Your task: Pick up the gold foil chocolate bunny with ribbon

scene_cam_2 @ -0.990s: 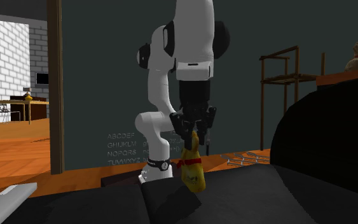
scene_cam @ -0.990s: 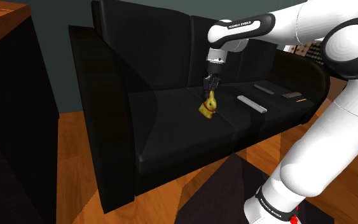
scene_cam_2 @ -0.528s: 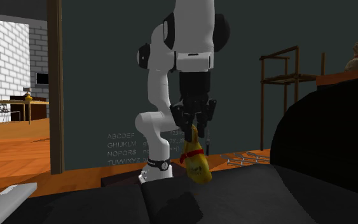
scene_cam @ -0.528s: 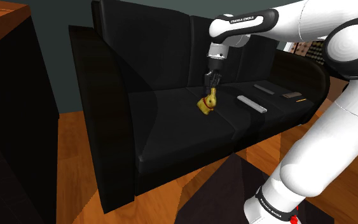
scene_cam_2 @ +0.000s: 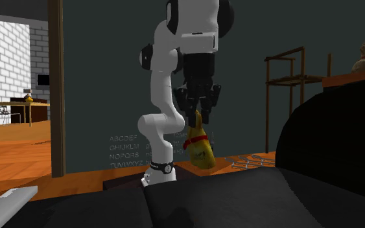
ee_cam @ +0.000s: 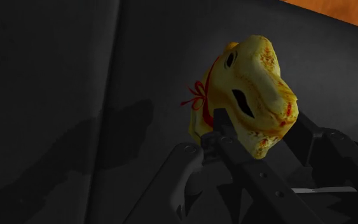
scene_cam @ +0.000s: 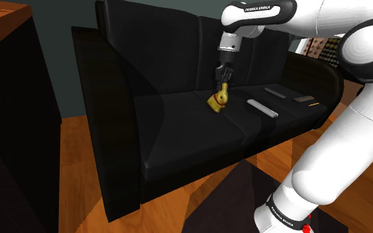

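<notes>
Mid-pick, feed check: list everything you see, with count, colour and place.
Bunny: one, gold with red ribbon, hanging from the pincer over the sofa.
Sofa: one, black, below the bunny.
Grey remote: one, on the seat, to the shoulder view's right of the bunny.
Dark remote: one, on the seat beyond the grey one.
Floor: orange-brown wood, around the sofa.
Rack: one, dark, by the wall in the second exterior view.
Arm: one, white.
Pincer: one, black, shut on the bunny.
</notes>
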Robot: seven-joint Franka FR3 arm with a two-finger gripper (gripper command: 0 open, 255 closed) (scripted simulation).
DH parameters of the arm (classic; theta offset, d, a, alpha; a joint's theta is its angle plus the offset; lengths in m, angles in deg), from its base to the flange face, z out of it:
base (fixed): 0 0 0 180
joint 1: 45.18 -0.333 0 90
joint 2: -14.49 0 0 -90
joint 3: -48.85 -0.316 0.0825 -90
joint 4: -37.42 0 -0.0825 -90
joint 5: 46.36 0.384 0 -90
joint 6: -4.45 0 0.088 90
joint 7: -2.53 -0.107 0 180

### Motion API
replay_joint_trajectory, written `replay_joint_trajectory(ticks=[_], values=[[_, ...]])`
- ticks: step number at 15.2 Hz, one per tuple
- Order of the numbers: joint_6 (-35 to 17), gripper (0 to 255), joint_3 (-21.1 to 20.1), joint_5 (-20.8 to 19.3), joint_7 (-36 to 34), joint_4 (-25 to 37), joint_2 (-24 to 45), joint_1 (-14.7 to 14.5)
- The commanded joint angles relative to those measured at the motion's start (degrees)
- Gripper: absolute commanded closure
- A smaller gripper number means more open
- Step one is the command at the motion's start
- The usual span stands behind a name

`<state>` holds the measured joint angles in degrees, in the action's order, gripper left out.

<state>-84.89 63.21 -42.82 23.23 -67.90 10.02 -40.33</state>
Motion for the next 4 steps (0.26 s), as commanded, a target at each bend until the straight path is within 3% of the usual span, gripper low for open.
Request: replay_joint_trajectory(ticks=[1, 4], values=[[1.5, 255, 0.0, 0.0, 0.0, 1.6, 0.1, 0.0], [2.4, 255, 0.0, 0.0, -0.1, 2.5, 0.1, 0.0]])
